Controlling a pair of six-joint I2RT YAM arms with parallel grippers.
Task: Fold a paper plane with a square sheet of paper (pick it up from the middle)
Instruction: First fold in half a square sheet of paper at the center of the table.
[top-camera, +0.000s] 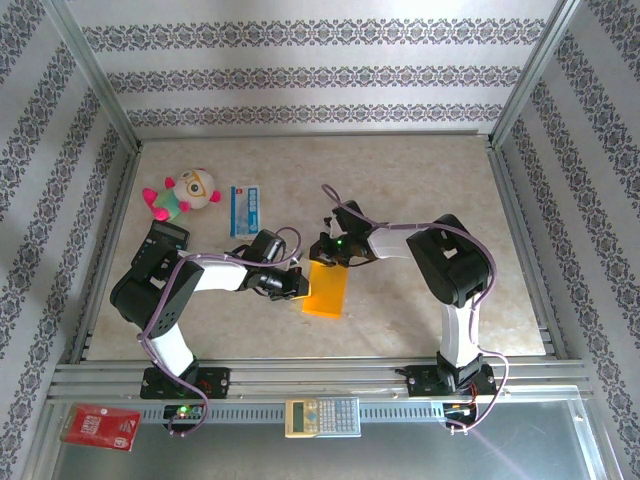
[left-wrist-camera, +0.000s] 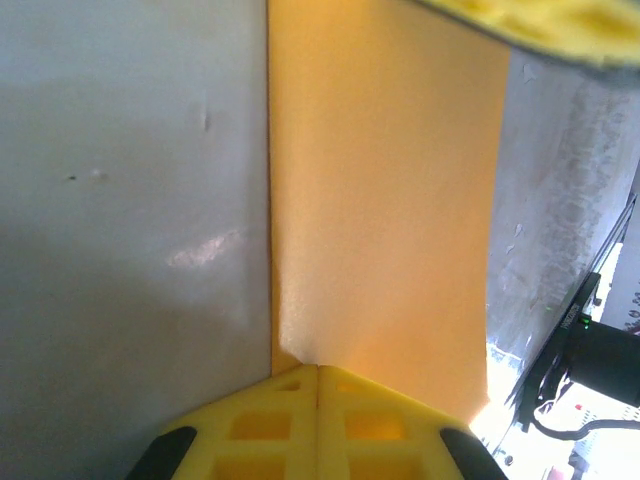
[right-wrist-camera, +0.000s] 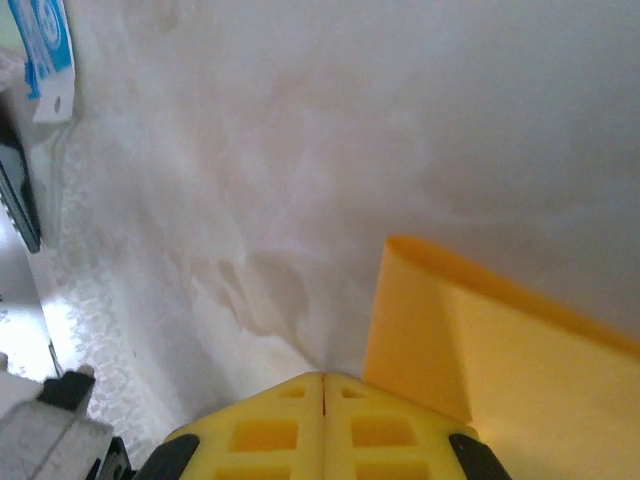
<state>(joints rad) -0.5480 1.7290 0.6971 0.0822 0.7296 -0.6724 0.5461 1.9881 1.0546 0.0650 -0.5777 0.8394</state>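
Note:
The square sheet of paper (top-camera: 327, 288), orange-yellow, lies folded in half into a narrow rectangle on the table's middle. No paper plane shape is in view. My left gripper (top-camera: 299, 288) is shut, and its yellow tips (left-wrist-camera: 318, 368) press down on the sheet (left-wrist-camera: 385, 200) just inside its long left edge, leaving a small dimple. My right gripper (top-camera: 335, 262) is shut at the sheet's far end. Its tips (right-wrist-camera: 323, 376) rest on the bare table just beside the corner of the sheet (right-wrist-camera: 480, 350), whose folded edge bulges slightly open there.
A blue-and-white packet (top-camera: 245, 210) and a plush toy (top-camera: 183, 193) lie at the back left. A black calculator (top-camera: 165, 238) sits under the left arm. A beige calculator (top-camera: 322, 416) and a red card (top-camera: 100, 427) lie on the front rail. Metal frame posts border the table.

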